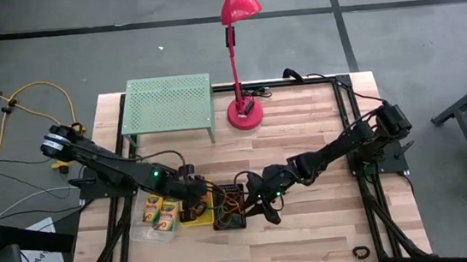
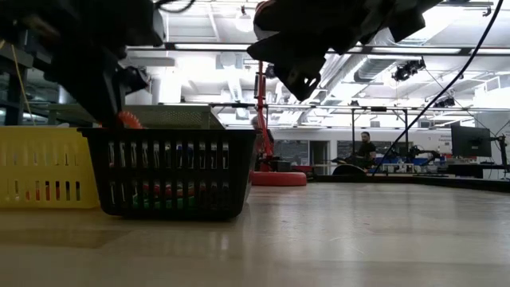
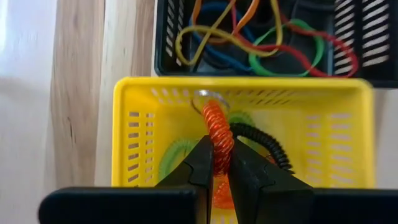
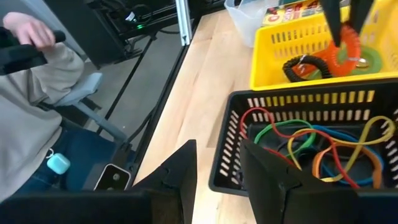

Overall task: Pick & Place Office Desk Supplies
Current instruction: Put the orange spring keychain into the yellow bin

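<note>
1. The orange coiled loop [image 3: 217,134] hangs stretched above the yellow bin [image 3: 134,134], its long axis running from the left gripper [image 3: 222,163] down to a metal ring [image 3: 208,99] at its free end.
2. That gripper's fingers are pinched tight on the coil; the coil's held end is hidden behind them.
3. A green coil [image 3: 173,158] and a black coil [image 3: 264,144] lie in the bin, partly covered.
4. Next door, the black mesh bin [image 4: 261,171] holds tangled coloured rubber bands [image 4: 311,146].
5. The right gripper [image 4: 219,165] hovers at its near rim, fingers parted, holding nothing.
6. Crayon boxes [image 1: 161,214] sit in the clear bin [image 1: 140,235] beside the left arm.
</note>
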Controlling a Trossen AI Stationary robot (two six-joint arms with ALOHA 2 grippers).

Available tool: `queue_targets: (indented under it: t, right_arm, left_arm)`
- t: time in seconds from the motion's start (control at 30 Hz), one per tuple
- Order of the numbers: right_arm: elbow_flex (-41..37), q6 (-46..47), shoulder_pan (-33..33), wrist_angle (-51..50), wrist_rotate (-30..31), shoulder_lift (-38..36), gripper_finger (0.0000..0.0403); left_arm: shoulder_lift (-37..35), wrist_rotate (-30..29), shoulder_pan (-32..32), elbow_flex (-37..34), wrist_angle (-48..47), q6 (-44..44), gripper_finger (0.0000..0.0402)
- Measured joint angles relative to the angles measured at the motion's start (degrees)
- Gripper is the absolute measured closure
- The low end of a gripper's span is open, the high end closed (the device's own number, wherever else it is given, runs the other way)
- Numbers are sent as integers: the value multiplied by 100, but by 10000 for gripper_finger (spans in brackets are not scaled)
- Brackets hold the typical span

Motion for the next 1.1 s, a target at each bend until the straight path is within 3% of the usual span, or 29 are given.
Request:
queue_targets:
  t: [0.83,1.1]
  right_arm:
    - [-1,-3,64,40,2,2,293]
    - [0,-3,64,40,2,2,293]
  left_arm:
    - [146,4,0,0,-42,7,375]
    - [146,-46,0,0,-42,9,330]
